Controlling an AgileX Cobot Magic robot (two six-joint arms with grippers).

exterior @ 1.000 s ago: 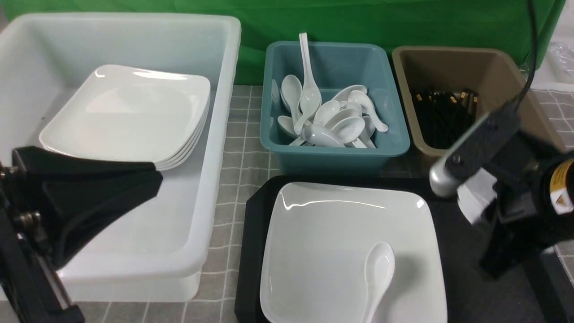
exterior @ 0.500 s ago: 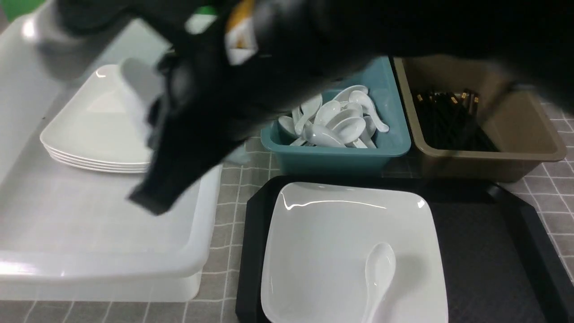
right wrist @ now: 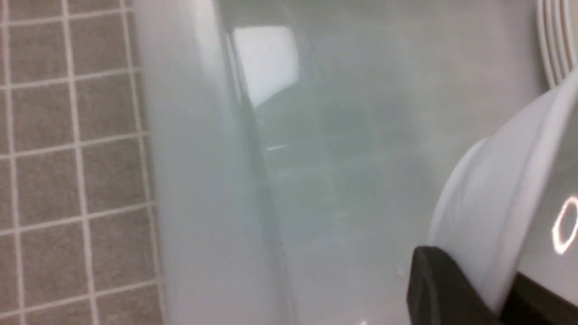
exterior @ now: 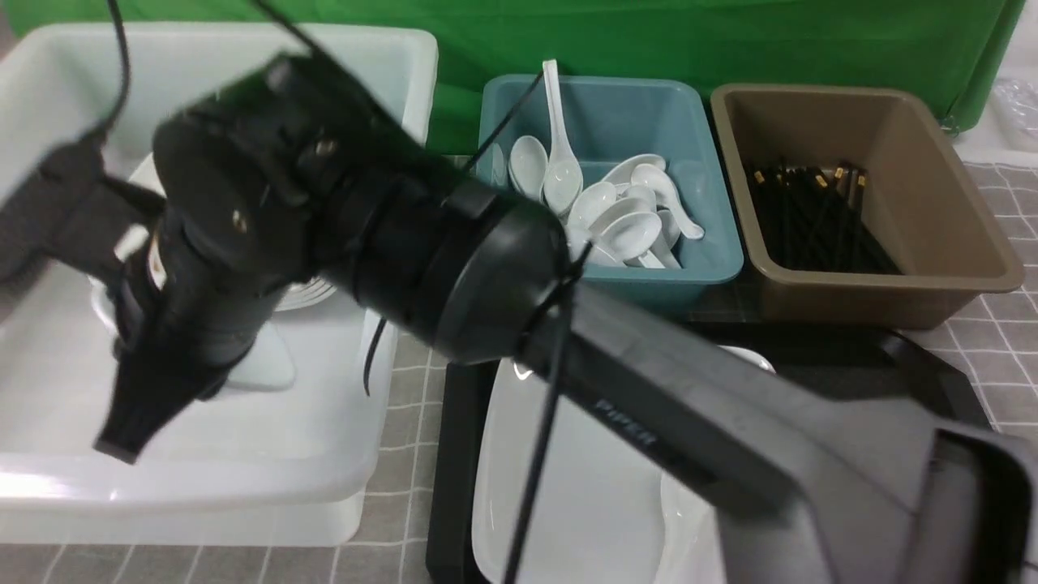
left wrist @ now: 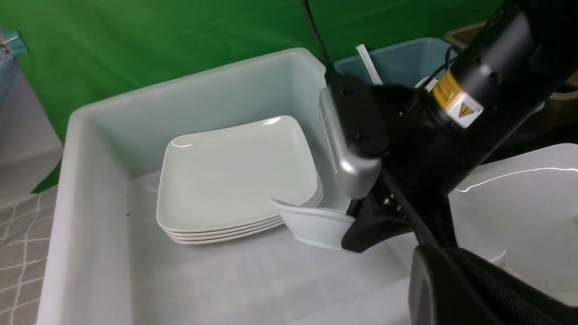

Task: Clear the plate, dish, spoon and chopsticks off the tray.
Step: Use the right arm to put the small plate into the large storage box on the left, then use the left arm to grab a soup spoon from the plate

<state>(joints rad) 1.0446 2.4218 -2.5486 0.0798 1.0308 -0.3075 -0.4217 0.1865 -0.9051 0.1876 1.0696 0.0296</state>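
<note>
While the right arm (exterior: 503, 284) crosses the front view from lower right to upper left, its end effector (right wrist: 490, 293) is closed on the wall of the dish (right wrist: 501, 180). The dish is tilted and held over the white tub (exterior: 373, 438), at the left of the frame; the left wrist view shows it near the stacked plates (left wrist: 239, 176). The left end effector (left wrist: 431, 275) is closed, with nothing visible in its grip. The plate (exterior: 559, 487) lies on the tray (exterior: 454, 462) at lower centre, partly hidden by the right arm. The spoon (exterior: 681, 511) rests on the plate, also partly covered. Other white spoons (exterior: 628, 235) lie in the teal tub (exterior: 697, 268), at upper centre. At upper right, black chopsticks (exterior: 835, 227) with gold-coloured ends lie in the brown tub (exterior: 932, 280); individual pairs cannot be distinguished.
</note>
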